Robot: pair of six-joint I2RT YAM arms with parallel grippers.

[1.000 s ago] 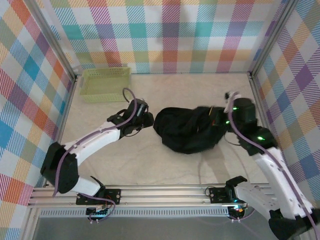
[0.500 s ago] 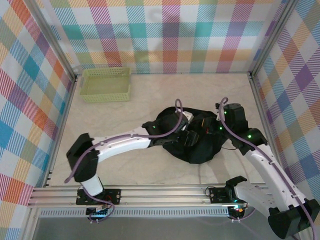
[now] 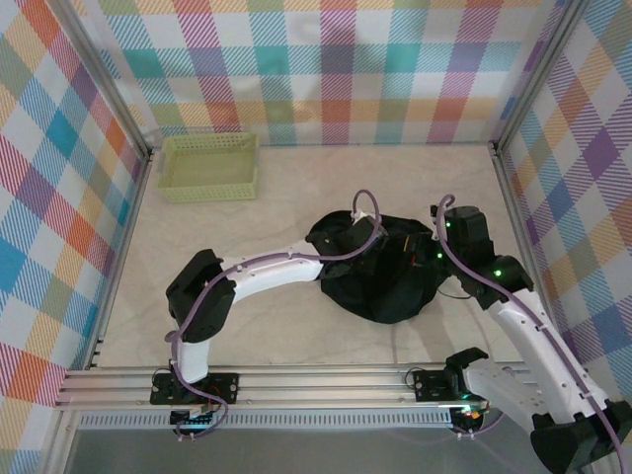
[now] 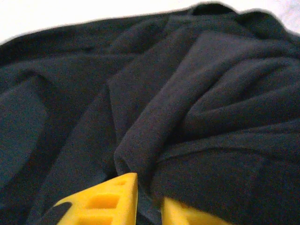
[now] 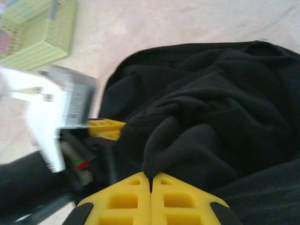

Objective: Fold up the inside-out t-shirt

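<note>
The inside-out t-shirt (image 3: 380, 281) is soft, matt black cloth (faintly fuzzy up close). The basket (image 3: 209, 166) at far left is pale green lattice plastic. The table (image 3: 286, 197) looks smooth and matt; its near rail (image 3: 326, 378) is bare metal.

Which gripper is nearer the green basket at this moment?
Left. The left gripper is on the black t-shirt at its side toward the basket, which stands apart in the far-left corner. The right gripper pinches the shirt's opposite side, farther away.

This is a robot test cell in a lab. Aluminium frame rails (image 3: 316, 385) edge a pale table (image 3: 296, 197), boxed in by bright plaid panels (image 3: 336, 69) on three sides.
</note>
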